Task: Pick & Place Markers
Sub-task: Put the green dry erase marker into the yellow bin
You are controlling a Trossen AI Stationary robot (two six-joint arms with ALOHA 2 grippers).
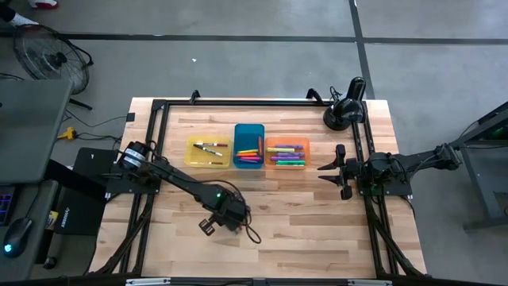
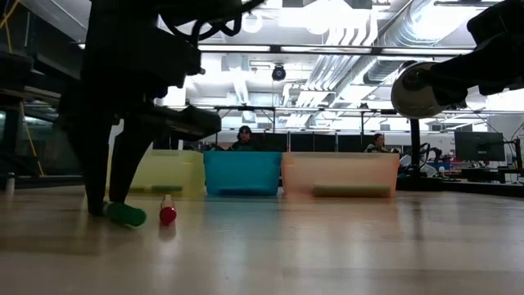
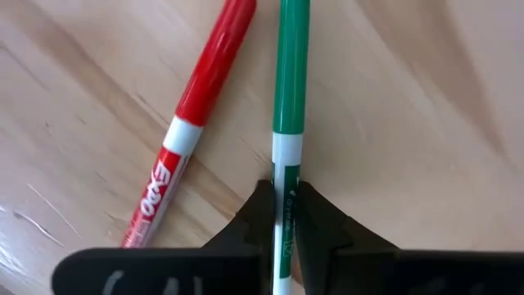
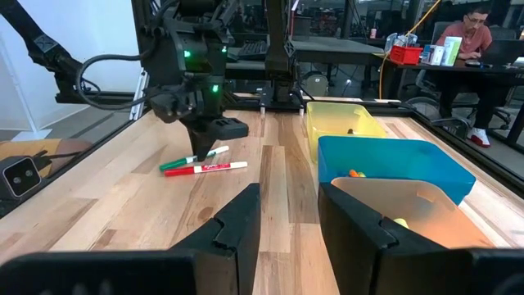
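A green marker (image 3: 288,74) with a white barrel lies on the wooden table (image 1: 302,230), and a red marker (image 3: 201,106) lies beside it at a slight angle. My left gripper (image 3: 284,192) stands over them near the table's front, shut on the green one. In the low view the green cap (image 2: 125,215) and red cap (image 2: 167,215) both rest on the table. Several other markers lie in the yellow tray (image 1: 208,152), blue tray (image 1: 248,145) and orange tray (image 1: 286,152). My right gripper (image 1: 329,170) waits open at the right edge, touching nothing. My left gripper pinches the green marker's white barrel (image 3: 284,164) between its two fingers (image 3: 260,205), a little behind the green cap. The fingers come from above, pointing down, and lie across the marker. The marker lies flat on the table next to the red one.
A black frame rail (image 1: 159,127) runs round the table's sides. A black camera stand (image 1: 345,111) sits at the back right corner. The three trays stand in a row at mid-table. Bare wood lies right of my left gripper. People sit at desks beyond the table.
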